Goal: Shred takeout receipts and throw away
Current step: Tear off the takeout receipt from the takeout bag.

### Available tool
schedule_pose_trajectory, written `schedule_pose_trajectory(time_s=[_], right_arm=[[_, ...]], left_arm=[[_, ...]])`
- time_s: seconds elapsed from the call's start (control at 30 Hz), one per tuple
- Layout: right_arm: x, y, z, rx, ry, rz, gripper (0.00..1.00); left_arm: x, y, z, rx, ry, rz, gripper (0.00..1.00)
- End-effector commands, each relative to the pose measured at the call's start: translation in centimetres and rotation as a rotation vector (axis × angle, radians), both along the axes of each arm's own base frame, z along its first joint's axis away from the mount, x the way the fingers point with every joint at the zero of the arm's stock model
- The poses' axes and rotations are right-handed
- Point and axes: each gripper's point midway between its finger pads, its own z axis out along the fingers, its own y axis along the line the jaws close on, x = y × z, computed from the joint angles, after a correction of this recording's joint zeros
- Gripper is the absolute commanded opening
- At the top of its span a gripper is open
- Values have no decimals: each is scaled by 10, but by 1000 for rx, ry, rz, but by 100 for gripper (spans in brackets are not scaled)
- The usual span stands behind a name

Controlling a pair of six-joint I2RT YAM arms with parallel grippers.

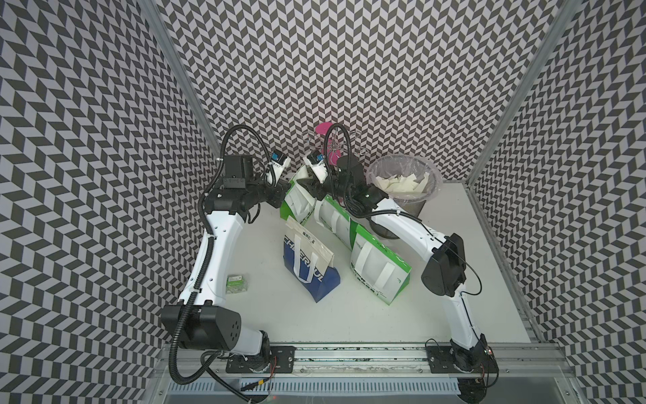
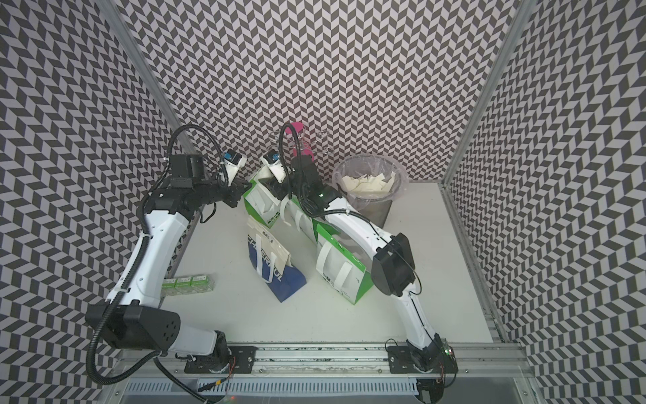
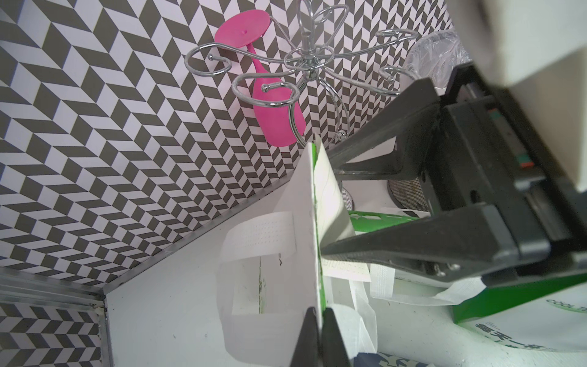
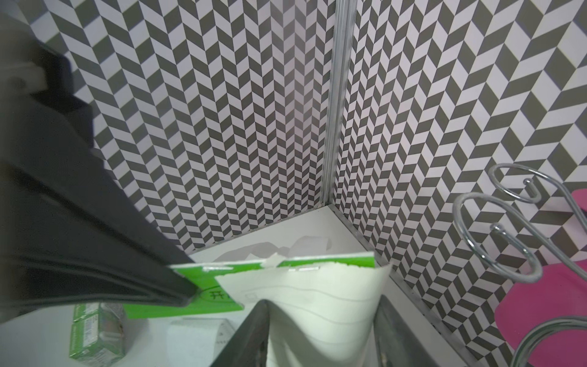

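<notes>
the left gripper (image 3: 318, 313) is clamped shut on the rim of a green-and-white paper bag (image 1: 297, 204), which stands toward the far left corner of the table. a receipt (image 3: 330, 193) stands up at that same rim, and the right gripper (image 4: 324, 305) has its fingers apart on either side of it, close to the paper's edges but not pinching it. torn receipt pieces (image 1: 402, 183) lie in the bin (image 1: 414, 206) at the far right corner.

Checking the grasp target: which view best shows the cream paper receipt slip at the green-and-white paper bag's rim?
Right wrist view: the cream paper receipt slip faces the lens, wavy lines legible. Left wrist view shows it obliquely. In both top views the right arm largely hides it.
</notes>
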Motion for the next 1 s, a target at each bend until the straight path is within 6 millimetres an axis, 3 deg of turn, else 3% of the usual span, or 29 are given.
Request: schedule_pose_trajectory(time_s=[0.0, 0.13, 0.4, 0.53, 0.97], right_arm=[[5, -1, 20, 42, -53, -15, 45], [2, -2, 24, 42, -65, -5, 30], [-12, 1, 33, 47, -73, 57, 25], [-18, 0, 36, 43, -75, 64, 24], [-26, -3, 34, 25, -79, 40, 36]], left_arm=[[-9, -8, 23, 4, -58, -33, 0], [-7, -9, 19, 10, -46, -29, 0], [-3, -8, 18, 12, -44, -23, 0], [0, -7, 15, 15, -37, -10, 0], [5, -7, 11, 18, -27, -5, 0]])
